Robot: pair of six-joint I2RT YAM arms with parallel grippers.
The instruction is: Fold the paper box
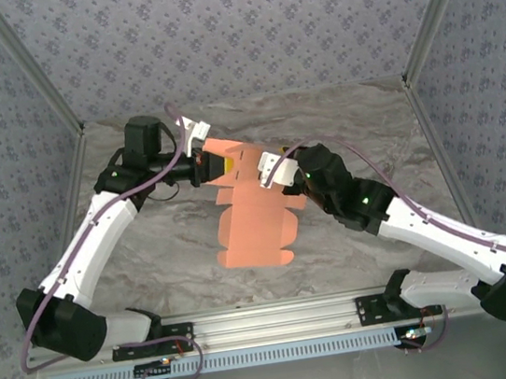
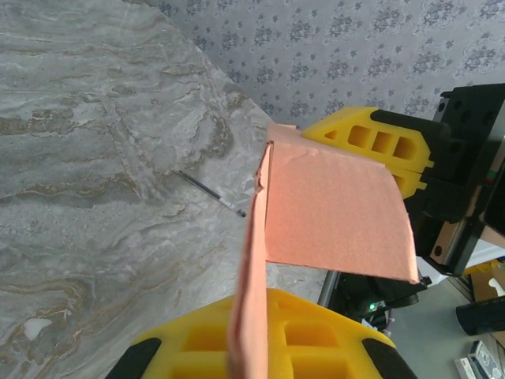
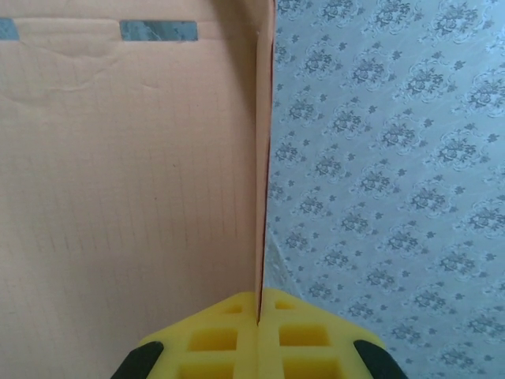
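Observation:
The paper box is a salmon-orange die-cut sheet, held up over the middle of the table with its lower part hanging toward the near edge. My left gripper is shut on the sheet's top left edge. In the left wrist view the card runs edge-on through the left gripper, with one flap bent off to the right. My right gripper is shut on the sheet's top right part. In the right wrist view a folded card wall stands upright, pinched in the right gripper. The right gripper's yellow fingers sit on either side of the wall.
A thin dark pen lies on the marble-patterned table. Patterned walls close in the back and both sides. A metal rail carrying the arm bases runs along the near edge.

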